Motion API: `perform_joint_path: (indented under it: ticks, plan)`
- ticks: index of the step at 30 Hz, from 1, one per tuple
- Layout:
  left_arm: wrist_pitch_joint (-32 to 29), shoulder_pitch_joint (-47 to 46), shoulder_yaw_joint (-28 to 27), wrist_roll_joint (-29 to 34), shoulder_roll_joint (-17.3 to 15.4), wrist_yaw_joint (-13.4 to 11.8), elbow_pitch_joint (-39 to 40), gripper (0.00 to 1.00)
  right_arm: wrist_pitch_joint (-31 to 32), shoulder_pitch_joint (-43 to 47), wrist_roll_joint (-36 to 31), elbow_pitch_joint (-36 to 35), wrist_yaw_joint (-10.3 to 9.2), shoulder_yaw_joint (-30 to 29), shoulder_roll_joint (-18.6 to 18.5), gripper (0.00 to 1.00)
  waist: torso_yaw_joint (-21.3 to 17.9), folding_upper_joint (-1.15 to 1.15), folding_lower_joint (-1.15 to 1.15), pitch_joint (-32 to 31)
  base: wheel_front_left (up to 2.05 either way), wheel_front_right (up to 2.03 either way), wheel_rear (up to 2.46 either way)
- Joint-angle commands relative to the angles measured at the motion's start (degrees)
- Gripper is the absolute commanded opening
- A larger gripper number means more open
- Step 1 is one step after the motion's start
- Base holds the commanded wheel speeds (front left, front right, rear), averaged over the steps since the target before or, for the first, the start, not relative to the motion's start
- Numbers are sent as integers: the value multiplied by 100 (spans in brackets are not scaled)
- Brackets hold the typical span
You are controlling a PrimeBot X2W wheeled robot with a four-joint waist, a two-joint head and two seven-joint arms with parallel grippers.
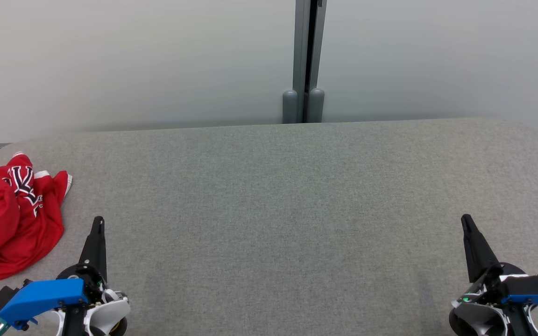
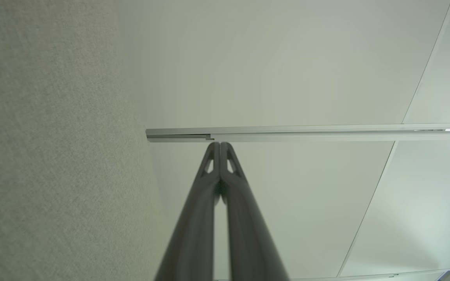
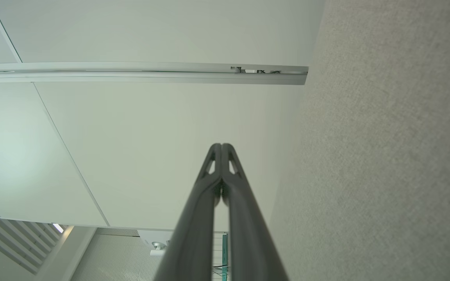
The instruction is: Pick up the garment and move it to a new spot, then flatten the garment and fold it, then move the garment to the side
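A grey felt table (image 1: 269, 210) with rounded far corners stands against a pale wall (image 1: 133, 60). One grey post (image 1: 304, 60) splits the wall behind the table's far edge. One garment (image 1: 12, 219), red with white stripes and dark lettering, lies crumpled at the table's left edge, partly cut off by the head view's border.

The left gripper (image 1: 97, 223) sits low over the table at the lower left, its fingers (image 1: 95, 247) pointing away from the robot. It is just right of the garment and apart from it. The right gripper (image 1: 466, 221) sits likewise at the lower right, well apart from the garment, its fingers leaning slightly left. Both are clenched on nothing, each pair of fingers meeting at the tips. A blue housing (image 1: 42, 296) sits on each wrist.

The head view gives the garment and both grippers together. The left wrist view gives that gripper's tips pressed together, the table as a grey band on its left side, and a metal rail (image 2: 307, 132) crossing pale panels (image 2: 287, 58). The right wrist view gives its own closed tips, the table on its right side, and slats (image 3: 10, 242) in its lower left corner.

Count: one garment, two grippers, four fingers, one post.
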State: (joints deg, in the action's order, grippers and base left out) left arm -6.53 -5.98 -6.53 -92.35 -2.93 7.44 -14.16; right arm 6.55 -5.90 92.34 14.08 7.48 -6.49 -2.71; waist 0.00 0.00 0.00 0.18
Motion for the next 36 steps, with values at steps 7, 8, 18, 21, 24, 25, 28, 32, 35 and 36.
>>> perform_joint_path:
  ticks: [7, 8, 18, 21, 24, 25, 28, 32, 35, 36]
  plan:
    - [-18, -59, -2, -13, 12, 19, 25, 0, 10, -67, 16, -15, 2, -11, -34, 0, 0, 0, 0, 0, 0, 0, 0]
    - [-18, -59, -2, -13, 12, 19, 25, 0, 10, -67, 16, -15, 2, -11, -34, 0, 0, 0, 0, 0, 0, 0, 0]
    - [-18, -59, -2, -14, 12, 19, 25, 0, 10, -67, 16, -15, 2, -11, -34, 0, 0, 0, 0, 0, 0, 0, 0]
    - [-18, -59, -2, -14, 12, 19, 25, 0, 10, -67, 16, -15, 2, -11, -34, 0, 0, 0, 0, 0, 0, 0, 0]
    - [7, 34, 0, 0, 3, -1, -60, 100, 0, 41, 0, 47, -2, 7, 12, 100, 0, 0, 0, 0, 0, 0, 0]
    - [12, 82, 4, 3, 8, -1, -97, 100, -5, 81, -3, 89, -8, 13, 24, 100, 0, 0, 0, 0, 0, 0, 0]
    - [67, 155, 35, 36, 17, -1, -135, 100, -60, 145, -36, 133, -8, 47, 35, 100, 1, 0, 0, 2, 0, 0, 0]
    - [157, 150, 59, 139, 16, -1, -96, 100, -151, 155, -127, 97, -8, 85, 32, 100, 3, 0, 0, 5, 0, 0, 0]
    - [243, 141, 73, 317, 14, 0, -62, 100, -238, 165, -246, 65, -7, 110, 29, 100, 4, 0, 0, 6, 0, 0, 0]
    - [271, 137, 80, 385, 14, 0, -51, 100, -266, 167, -296, 53, -7, 116, 29, 100, 5, 0, 0, 7, 0, 0, 0]
